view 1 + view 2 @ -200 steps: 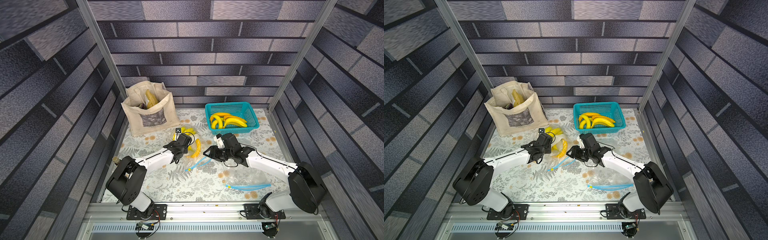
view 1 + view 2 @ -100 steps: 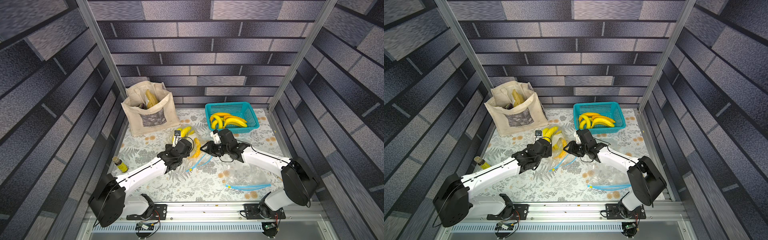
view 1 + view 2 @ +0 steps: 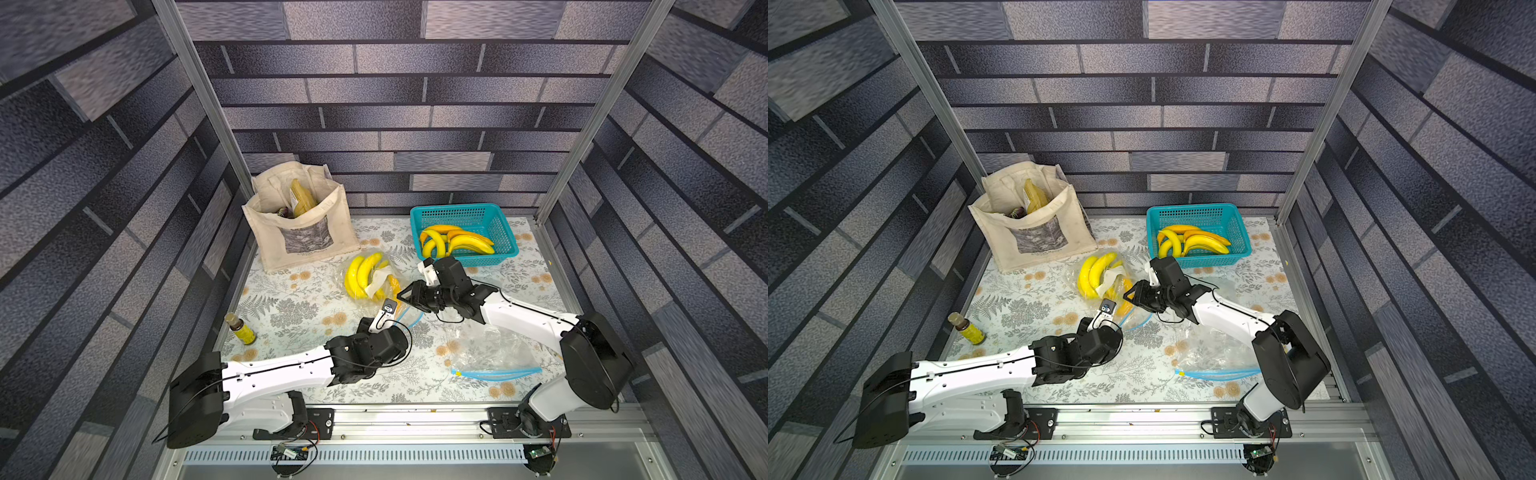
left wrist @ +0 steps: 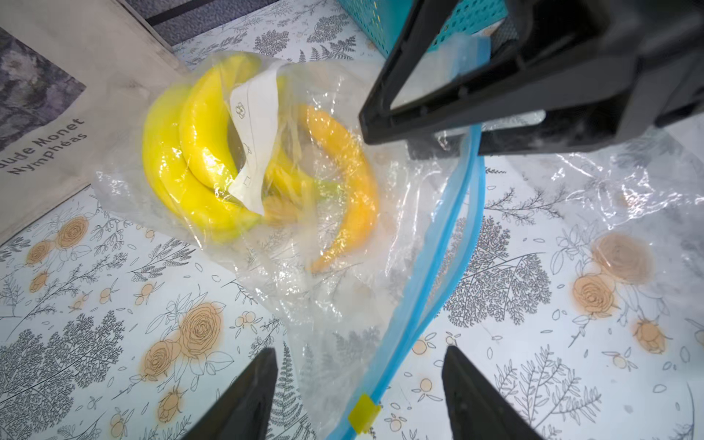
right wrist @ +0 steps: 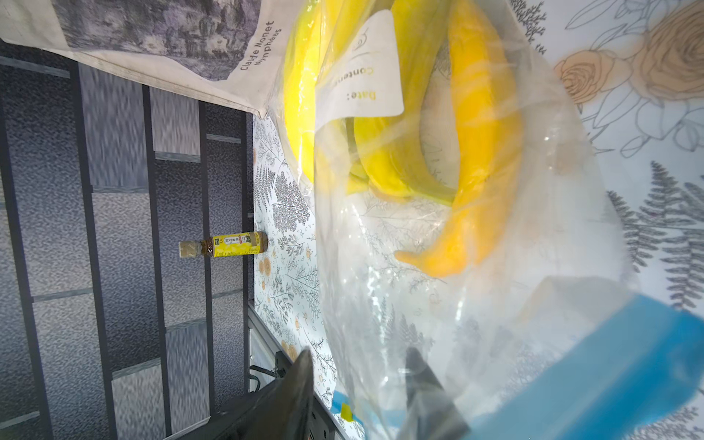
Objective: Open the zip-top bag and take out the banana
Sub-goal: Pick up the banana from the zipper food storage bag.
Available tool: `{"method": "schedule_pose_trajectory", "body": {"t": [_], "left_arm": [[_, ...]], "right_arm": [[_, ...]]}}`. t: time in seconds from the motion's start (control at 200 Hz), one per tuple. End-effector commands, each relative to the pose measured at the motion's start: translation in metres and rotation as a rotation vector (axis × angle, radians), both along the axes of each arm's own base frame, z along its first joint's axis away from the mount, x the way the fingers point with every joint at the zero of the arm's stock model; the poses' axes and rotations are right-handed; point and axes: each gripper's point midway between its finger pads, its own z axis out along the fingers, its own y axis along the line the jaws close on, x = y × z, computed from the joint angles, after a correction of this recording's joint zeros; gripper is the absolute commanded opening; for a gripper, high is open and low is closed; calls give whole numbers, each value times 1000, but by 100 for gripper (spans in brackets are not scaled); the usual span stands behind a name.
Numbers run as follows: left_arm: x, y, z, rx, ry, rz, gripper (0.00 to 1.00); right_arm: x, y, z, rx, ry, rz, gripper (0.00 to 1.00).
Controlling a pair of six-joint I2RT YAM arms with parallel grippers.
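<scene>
Left hand [image 4: 360, 354] spread over zip-top bag [image 4: 335, 304] on tabletop [image 4: 95, 289], right hand [image 5: 358, 354] part-spread astride bag rim, bananas [image 4: 171, 160] inside.

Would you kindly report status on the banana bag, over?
Left gripper open over zip strip. Right gripper part open, bag draped over one finger. Bananas inside bag. Nothing blocking.

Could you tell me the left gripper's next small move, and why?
Probably lower the open left gripper and close it on the blue zip strip near the yellow slider, which lies between its fingers. The bananas are inside the zip-top bag, and the right gripper is at the strip's far end.
</scene>
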Motion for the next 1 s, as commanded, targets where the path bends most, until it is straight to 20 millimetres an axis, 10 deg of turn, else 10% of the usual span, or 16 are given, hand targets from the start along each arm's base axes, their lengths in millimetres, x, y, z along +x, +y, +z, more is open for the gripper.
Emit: {"method": "schedule_pose_trajectory", "body": {"t": [0.0,0.351,0.706,0.992], "left_arm": [[2,-5,7,29,-19,-9,72],[11,-8,-1,98,-41,57,67],[30,-2,-10,85,-26,131,29],[33,-11,-5,23,-26,138,18]], "right_arm": [[5,10,14,28,-25,10,42],[4,12,14,35,-18,13,43],[-8,4,5,21,-4,28,44],[-18,-10,-16,-26,10,18,46]]}}
